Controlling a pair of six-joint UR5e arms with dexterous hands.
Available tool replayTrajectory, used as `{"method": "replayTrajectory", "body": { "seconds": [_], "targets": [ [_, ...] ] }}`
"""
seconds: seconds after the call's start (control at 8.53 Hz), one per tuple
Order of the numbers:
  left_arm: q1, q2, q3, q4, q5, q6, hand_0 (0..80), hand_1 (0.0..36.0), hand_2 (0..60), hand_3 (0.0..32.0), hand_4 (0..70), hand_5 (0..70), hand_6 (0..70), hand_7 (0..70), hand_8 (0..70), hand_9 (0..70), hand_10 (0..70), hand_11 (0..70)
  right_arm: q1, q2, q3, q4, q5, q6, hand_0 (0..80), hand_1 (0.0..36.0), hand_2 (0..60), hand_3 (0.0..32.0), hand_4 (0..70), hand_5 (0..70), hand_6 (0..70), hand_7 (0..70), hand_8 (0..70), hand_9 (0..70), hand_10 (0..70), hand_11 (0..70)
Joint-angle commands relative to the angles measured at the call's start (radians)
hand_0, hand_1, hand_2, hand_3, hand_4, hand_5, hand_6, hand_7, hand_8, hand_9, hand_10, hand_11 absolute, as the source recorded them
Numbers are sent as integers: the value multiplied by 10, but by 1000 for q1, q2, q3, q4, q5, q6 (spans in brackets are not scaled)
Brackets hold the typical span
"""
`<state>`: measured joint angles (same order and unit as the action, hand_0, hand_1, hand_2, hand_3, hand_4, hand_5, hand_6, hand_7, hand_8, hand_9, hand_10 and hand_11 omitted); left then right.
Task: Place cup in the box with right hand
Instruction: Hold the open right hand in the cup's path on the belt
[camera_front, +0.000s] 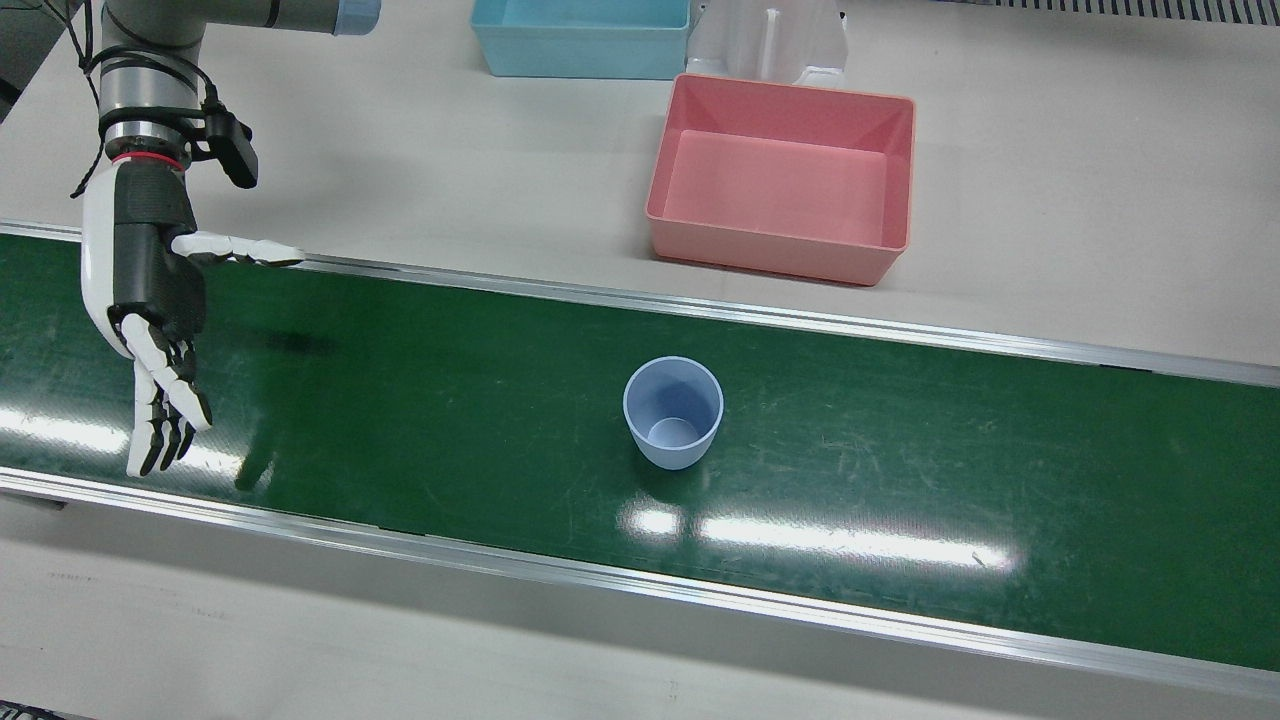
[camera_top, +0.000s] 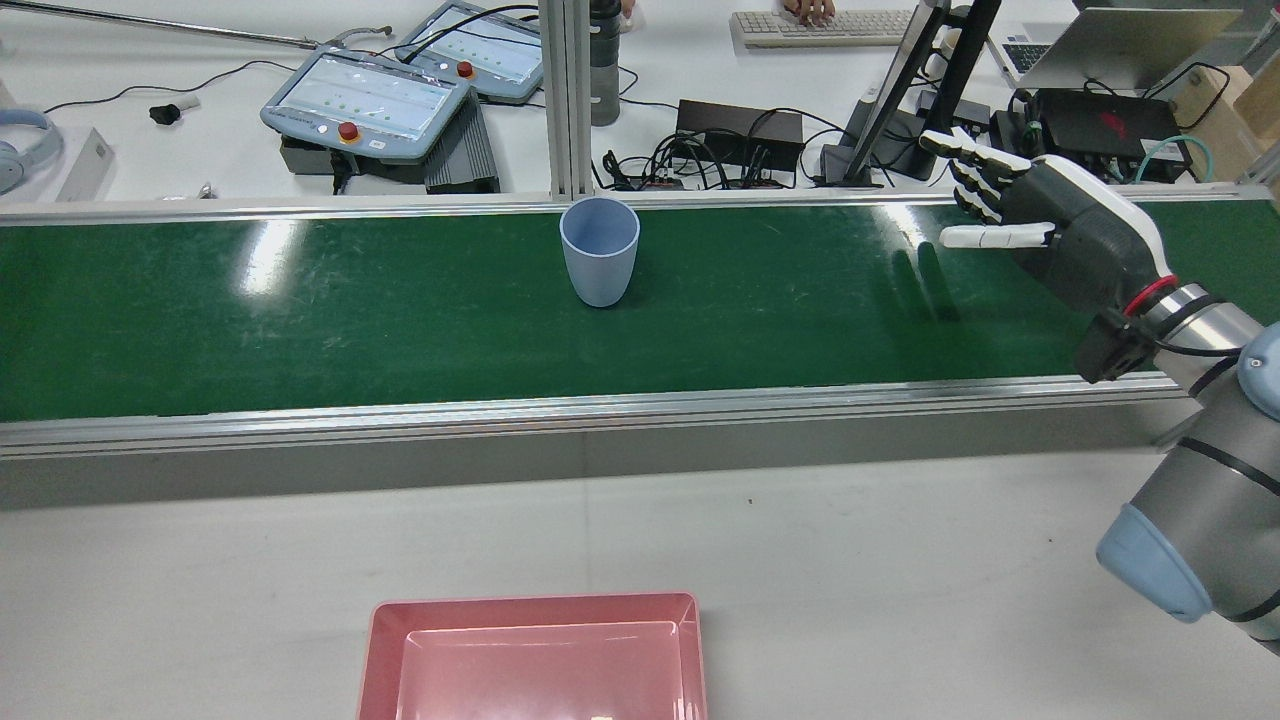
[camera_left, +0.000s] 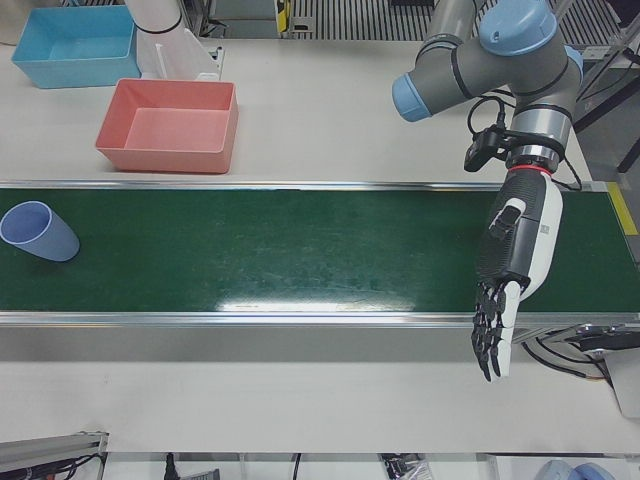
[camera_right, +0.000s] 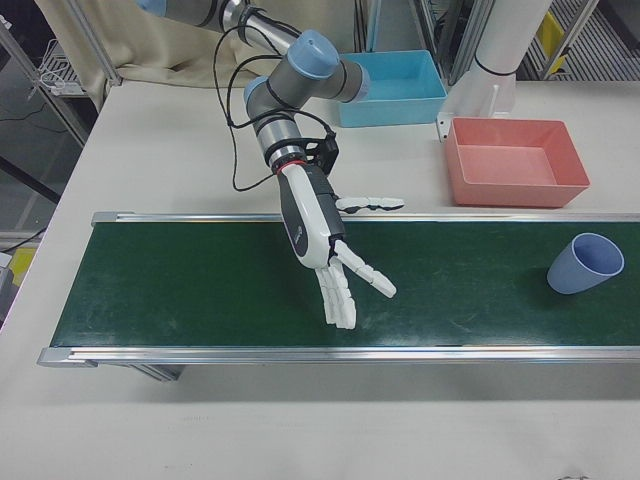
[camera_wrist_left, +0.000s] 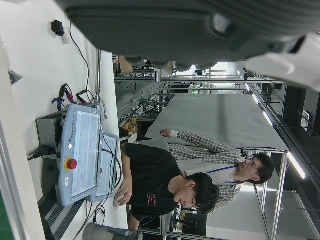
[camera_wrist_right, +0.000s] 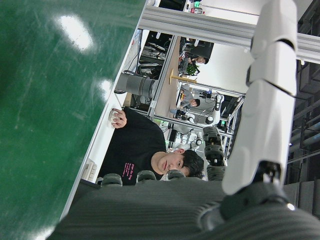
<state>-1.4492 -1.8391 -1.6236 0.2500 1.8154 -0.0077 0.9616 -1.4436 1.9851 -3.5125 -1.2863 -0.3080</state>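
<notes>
Green belt (camera_front: 900, 480) crosses a pale table (camera_front: 1080, 200); behind it, a desk carries two pendants (camera_top: 365, 100). One blue cup (camera_front: 672, 412) stands upright mid-belt, well apart from both hands. One pink box (camera_front: 785, 180) and one blue box (camera_front: 580, 35) sit empty. Right hand (camera_front: 150, 310) and left hand (camera_left: 515, 265) hover, fingers spread, holding nothing.
</notes>
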Motion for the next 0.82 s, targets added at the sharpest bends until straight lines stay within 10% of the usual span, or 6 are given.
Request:
{"method": "replayTrajectory", "body": {
  "seconds": [0.0,0.7],
  "targets": [
    [0,0,-1,2,-1,0,0,0,0,0,0,0,0,0,0,0,0,0,-3,0,0,1,2,0,520,236,66,0,0,56,0,0,0,0,0,0],
    [0,0,-1,0,-1,0,0,0,0,0,0,0,0,0,0,0,0,0,-11,37,-23,44,54,-167,517,235,71,0,0,56,0,0,0,0,0,0]
  ]
}}
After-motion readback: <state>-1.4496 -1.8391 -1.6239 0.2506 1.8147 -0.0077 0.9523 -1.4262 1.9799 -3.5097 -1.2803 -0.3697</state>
